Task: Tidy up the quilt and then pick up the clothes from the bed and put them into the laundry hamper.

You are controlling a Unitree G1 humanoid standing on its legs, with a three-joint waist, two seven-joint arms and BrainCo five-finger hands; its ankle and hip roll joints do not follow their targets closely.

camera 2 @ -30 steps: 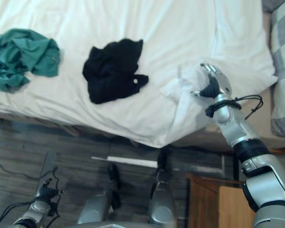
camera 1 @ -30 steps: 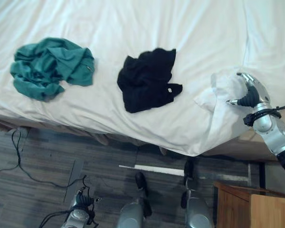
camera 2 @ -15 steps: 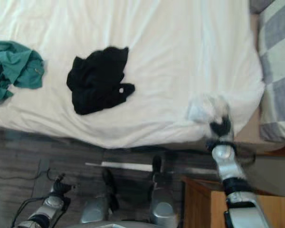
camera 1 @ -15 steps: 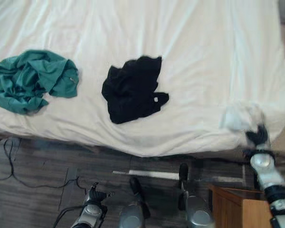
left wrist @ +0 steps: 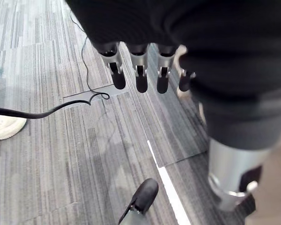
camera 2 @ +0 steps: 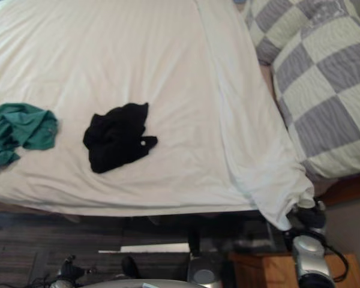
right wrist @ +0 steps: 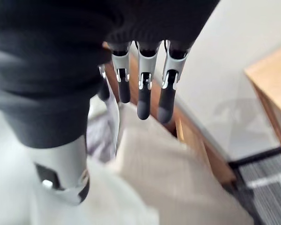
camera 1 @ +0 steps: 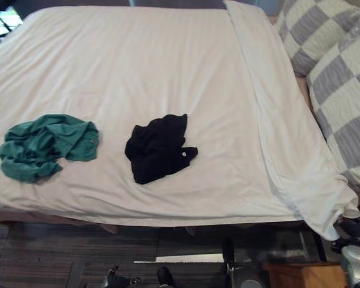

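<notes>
1. Far left, the green garment (camera 1: 47, 146) lay bunched near the bed's (camera 1: 138, 54) front left corner: soft, light, floppy stuff, I reckoned, best pinched at the thick middle of the heap so nothing would trail.
2. Next along, the black garment (camera 1: 157, 147) sat crumpled near the middle of the front edge, well apart from the green one. Same handling, by my guess: limp and easy to lift, gather it at the bulk.
3. The white quilt (camera 1: 270, 120) was spread flat, its corner (camera 1: 327, 207) drooping over the bed's front right corner beside the checked pillows (camera 1: 336, 78).
4. The left robot hand (left wrist: 140, 70) hung low over the floor (left wrist: 47, 140), fingers straight and relaxed, holding nothing.
5. The right robot hand (right wrist: 140, 93) sat just below that quilt corner, fingers straight, nothing in them.
</notes>
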